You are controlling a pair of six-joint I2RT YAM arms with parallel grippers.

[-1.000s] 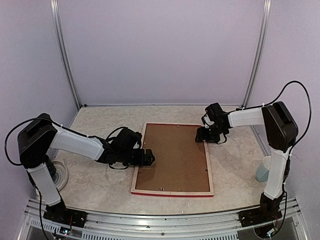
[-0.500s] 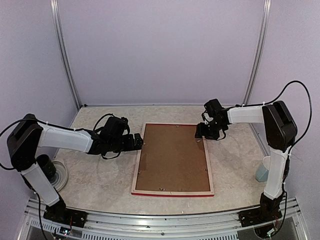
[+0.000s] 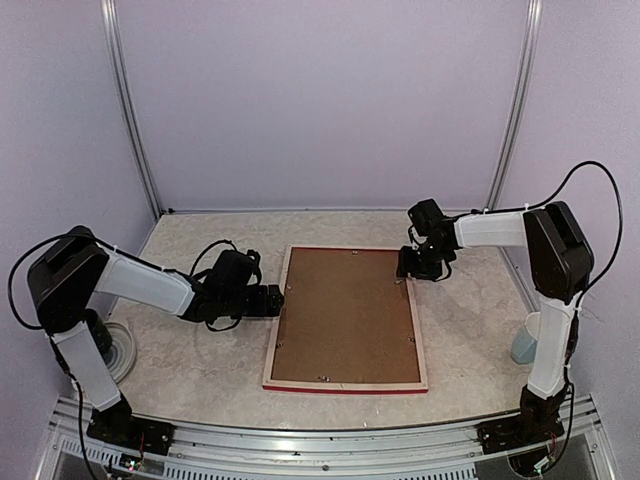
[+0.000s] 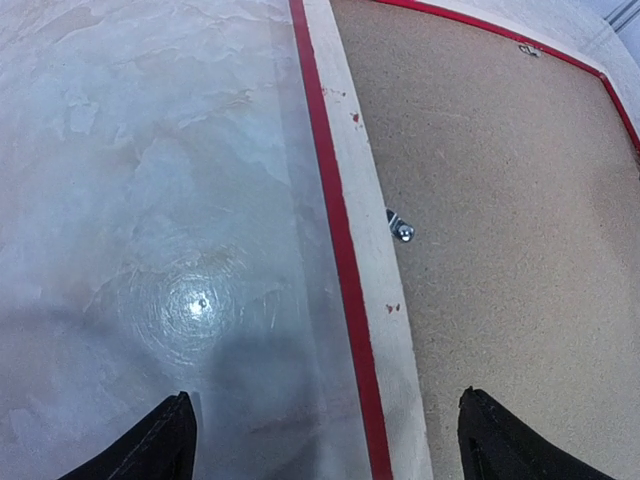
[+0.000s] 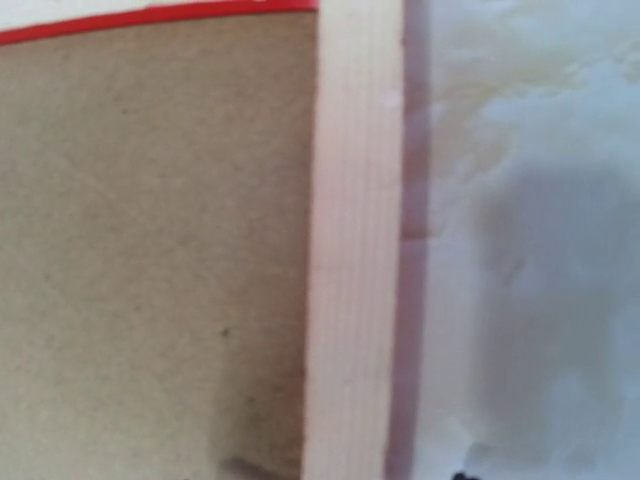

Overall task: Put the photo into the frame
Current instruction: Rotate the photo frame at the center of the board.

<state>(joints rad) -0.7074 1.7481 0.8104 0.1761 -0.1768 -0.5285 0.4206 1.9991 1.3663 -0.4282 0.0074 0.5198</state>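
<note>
The frame lies flat and face down in the middle of the worktop. Its brown backing board is turned up inside the pale wood rails, and a thin red line shows along the outer edges. The left claw sits low just beside the frame's left rail, about halfway along it. It is open, and in the wrist view its dark fingers stand wide apart, one over the bare worktop and the other over the backing board, with the rail running between them. A small metal turn clip sits on the board just inside that rail. The right claw is down at the frame's far right corner. Its wrist view is filled by the blurred rail and board, and I cannot tell how its jaws stand. A pale blue cup stands well to the right of the frame.
</note>
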